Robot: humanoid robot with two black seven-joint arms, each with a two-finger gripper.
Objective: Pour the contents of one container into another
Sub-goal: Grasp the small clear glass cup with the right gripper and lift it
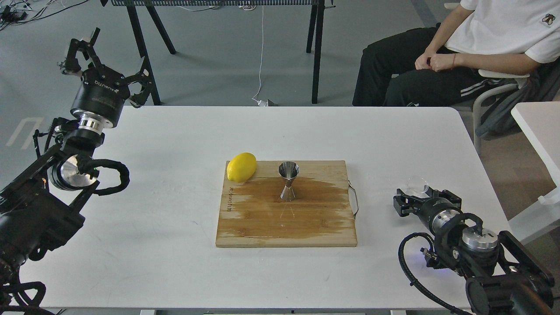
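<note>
The tiny clear glass cup (pixel 416 184) stands on the white table (pixel 175 144) at the right, nearly see-through. My right gripper (pixel 424 195) lies low right in front of it, open, its fingers spread either side of the cup's near wall; whether they touch it is unclear. The steel jigger (pixel 288 181) stands upright in the middle of the wooden board (pixel 284 223), apart from both grippers. My left gripper (pixel 108 60) is raised over the table's far left corner, open and holding nothing.
A yellow lemon (pixel 241 166) rests on the board's far left corner. The board's surface shows a dark wet patch and has a metal handle (pixel 354 199) on its right side. A seated person (pixel 459 52) is beyond the table's far right corner.
</note>
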